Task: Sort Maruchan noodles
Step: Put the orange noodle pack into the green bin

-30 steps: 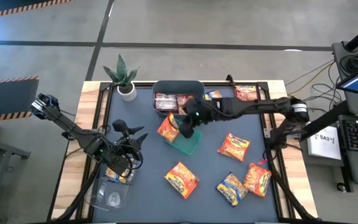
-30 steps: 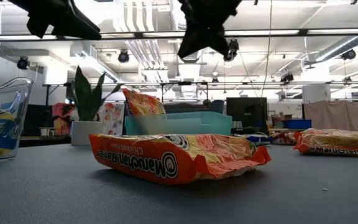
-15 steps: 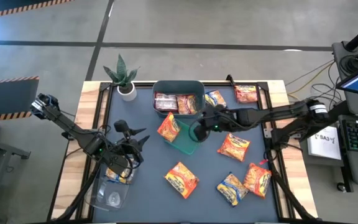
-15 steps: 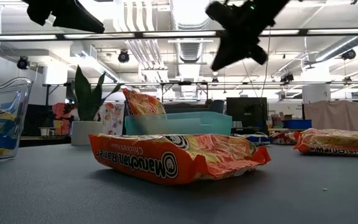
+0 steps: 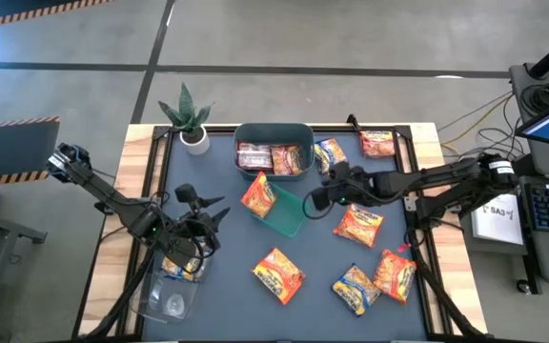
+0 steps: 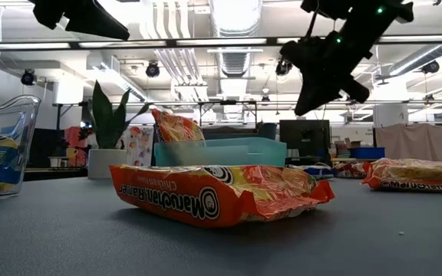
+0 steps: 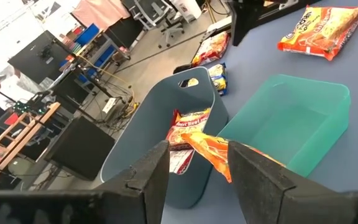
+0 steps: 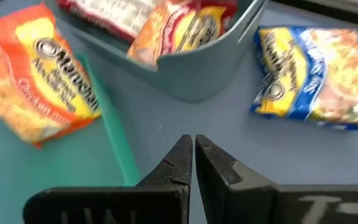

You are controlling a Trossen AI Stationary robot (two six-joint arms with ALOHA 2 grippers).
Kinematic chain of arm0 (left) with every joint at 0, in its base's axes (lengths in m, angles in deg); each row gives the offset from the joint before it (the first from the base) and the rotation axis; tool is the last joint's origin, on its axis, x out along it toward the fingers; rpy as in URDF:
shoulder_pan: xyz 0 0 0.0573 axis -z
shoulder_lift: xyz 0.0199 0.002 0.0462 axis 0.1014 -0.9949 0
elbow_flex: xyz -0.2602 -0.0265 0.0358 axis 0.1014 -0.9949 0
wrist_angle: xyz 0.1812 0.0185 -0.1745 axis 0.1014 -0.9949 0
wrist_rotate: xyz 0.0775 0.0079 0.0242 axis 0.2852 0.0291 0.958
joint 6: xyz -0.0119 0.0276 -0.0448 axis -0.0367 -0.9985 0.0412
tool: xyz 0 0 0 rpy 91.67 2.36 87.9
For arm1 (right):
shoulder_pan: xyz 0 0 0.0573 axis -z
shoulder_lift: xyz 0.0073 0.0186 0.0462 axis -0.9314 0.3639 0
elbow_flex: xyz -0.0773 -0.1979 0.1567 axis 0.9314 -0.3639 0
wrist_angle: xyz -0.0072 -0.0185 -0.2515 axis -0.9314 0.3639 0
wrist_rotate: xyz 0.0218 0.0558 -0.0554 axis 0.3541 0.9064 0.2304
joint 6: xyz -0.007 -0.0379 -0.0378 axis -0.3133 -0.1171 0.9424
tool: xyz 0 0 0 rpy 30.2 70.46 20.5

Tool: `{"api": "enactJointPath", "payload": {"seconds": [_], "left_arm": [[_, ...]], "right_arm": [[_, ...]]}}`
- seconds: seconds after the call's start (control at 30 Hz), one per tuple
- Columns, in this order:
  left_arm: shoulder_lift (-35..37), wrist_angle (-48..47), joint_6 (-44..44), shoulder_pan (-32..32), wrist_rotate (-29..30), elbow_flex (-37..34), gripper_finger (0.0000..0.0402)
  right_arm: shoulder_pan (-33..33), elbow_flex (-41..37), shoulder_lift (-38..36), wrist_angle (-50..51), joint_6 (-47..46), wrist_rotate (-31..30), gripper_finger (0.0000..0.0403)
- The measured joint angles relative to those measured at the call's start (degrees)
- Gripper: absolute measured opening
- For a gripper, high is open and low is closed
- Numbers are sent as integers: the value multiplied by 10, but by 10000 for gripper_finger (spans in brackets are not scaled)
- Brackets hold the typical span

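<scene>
Noodles lie sorted only in part: dark red packets [image 5: 273, 158] sit in the grey tub [image 5: 273, 130], one orange packet [image 5: 256, 193] leans on the rim of the green tray [image 5: 289, 221], and more orange packets [image 5: 357, 224] are scattered on the table [image 5: 217, 257], probably waiting to be grouped by colour. Right gripper [image 5: 314, 202] hangs clenched and empty just beside the tray's edge, likely between picks. Left gripper [image 5: 203, 214] waits half-open, holding nothing, near a clear bin [image 5: 165, 297].

On the bench [image 5: 227, 295], a tub [image 5: 274, 154] holding ramen packets [image 5: 273, 158] sat behind the tray [image 5: 287, 213], with loose packets [image 5: 358, 225] to its right.
</scene>
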Motion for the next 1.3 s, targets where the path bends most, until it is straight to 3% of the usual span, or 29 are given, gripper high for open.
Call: {"api": "enactJointPath", "payload": {"seconds": [0.2,0.33,0.8,0.87,0.97,1.07,1.17,1.3], "left_arm": [[0,0,0,0,0,0,146],[0,0,-2,0,0,0,146],[0,35,-104,-1,3,0,146],[0,52,-114,-1,1,0,146],[0,80,-120,-1,-60,0,146],[-3,120,-117,-1,-174,0,146],[-22,174,-106,-1,-267,0,146],[-68,243,-91,1,-331,0,145]], "right_arm": [[0,21,2,-1,-19,29,17],[0,47,9,3,-17,84,50],[0,160,106,11,23,150,249],[1,188,117,29,28,200,273],[-8,221,125,38,27,311,291],[-41,241,124,38,8,374,296],[-80,243,116,43,-18,379,297],[-133,221,113,43,-77,355,297]]}}
